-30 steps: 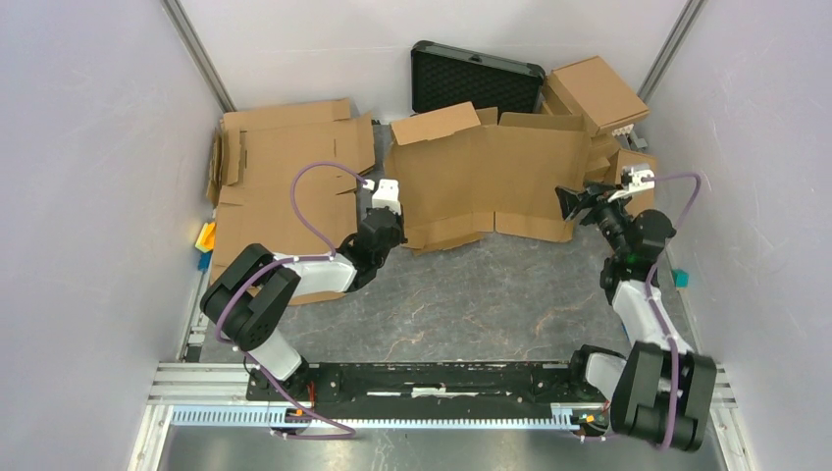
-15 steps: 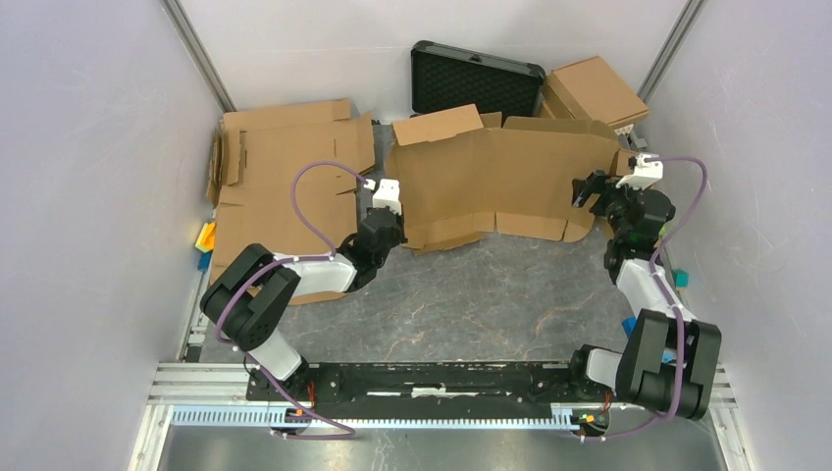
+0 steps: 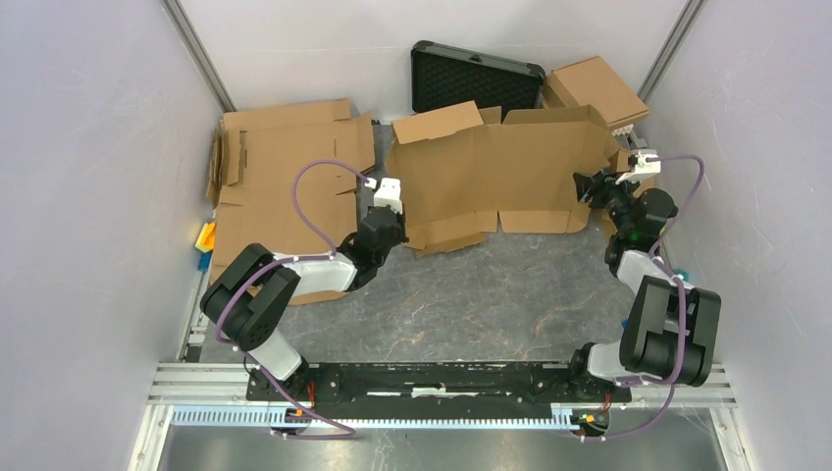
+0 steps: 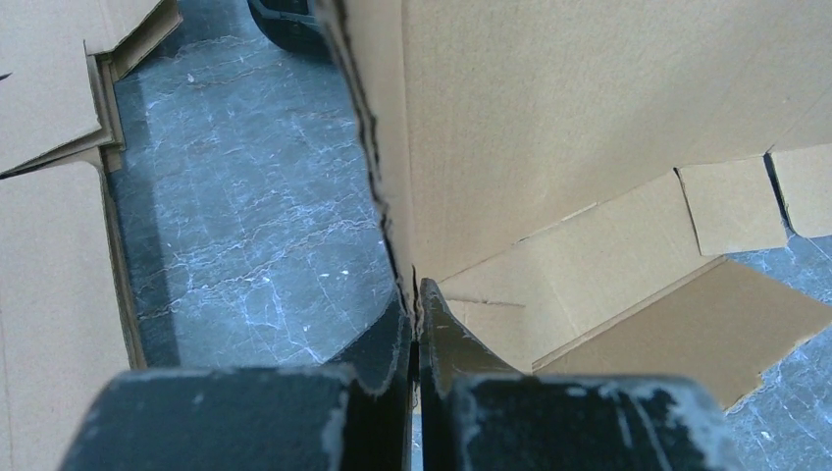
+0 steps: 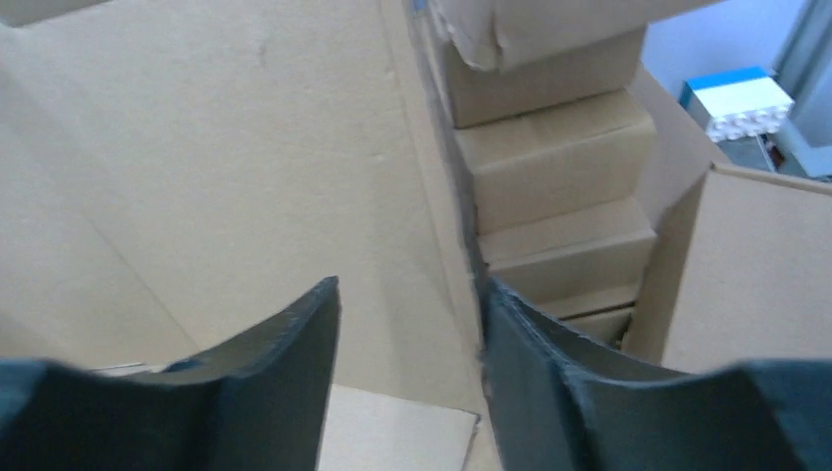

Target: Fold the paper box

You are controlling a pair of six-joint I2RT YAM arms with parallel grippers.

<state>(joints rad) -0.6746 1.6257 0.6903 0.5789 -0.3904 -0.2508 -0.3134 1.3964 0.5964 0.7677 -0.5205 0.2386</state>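
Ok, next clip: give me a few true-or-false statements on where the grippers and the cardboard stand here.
1. The left gripper is clamped on the paper box's left edge. True.
2. The right gripper is shut tight on the box. False: its jaws stand apart around the box's right edge.
3. The black case lies in front of the box. False: it stands behind the box, at the back.
4. A pile of flat cardboard sheets lies left of the box. True.
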